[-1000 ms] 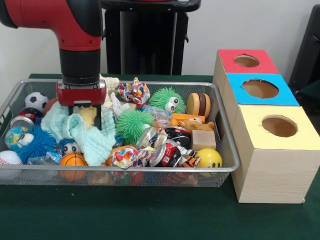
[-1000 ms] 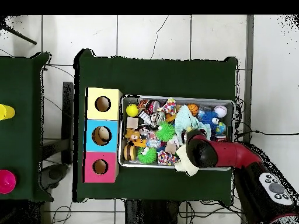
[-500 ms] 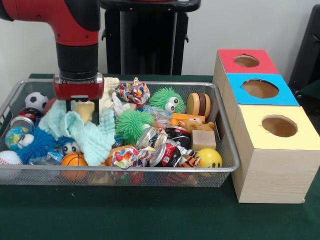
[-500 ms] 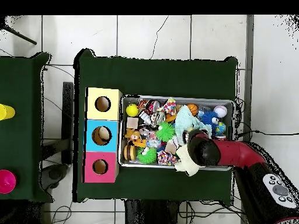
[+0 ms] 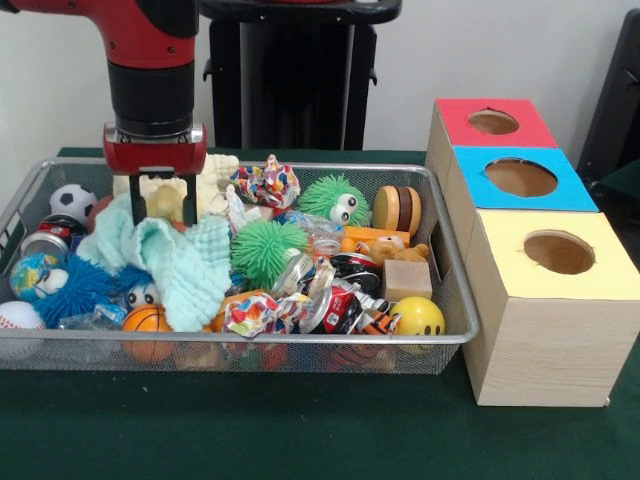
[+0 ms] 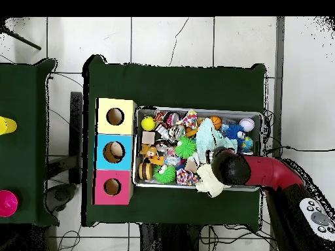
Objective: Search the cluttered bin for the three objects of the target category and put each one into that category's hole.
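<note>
The silver wire-mesh bin is full of toys; it also shows in the overhead view. My gripper hangs over the bin's left part, open, with a pale yellow soft plush between its fingers. No beak shows on the plush. A mint green cloth lies right under it and touches the gripper's left side. A tan-brown teddy bear lies at the bin's right, beside a wooden cube. In the overhead view the arm covers the gripper.
Three wooden boxes with round holes stand right of the bin: red, blue, yellow. The bin also holds green spiky balls, a smiley ball, a basketball, a soccer ball and a cream plush.
The gripper has risen straight up out of the clutter with its fingers open and empty. The mint cloth's top edge has been drawn up with it.
</note>
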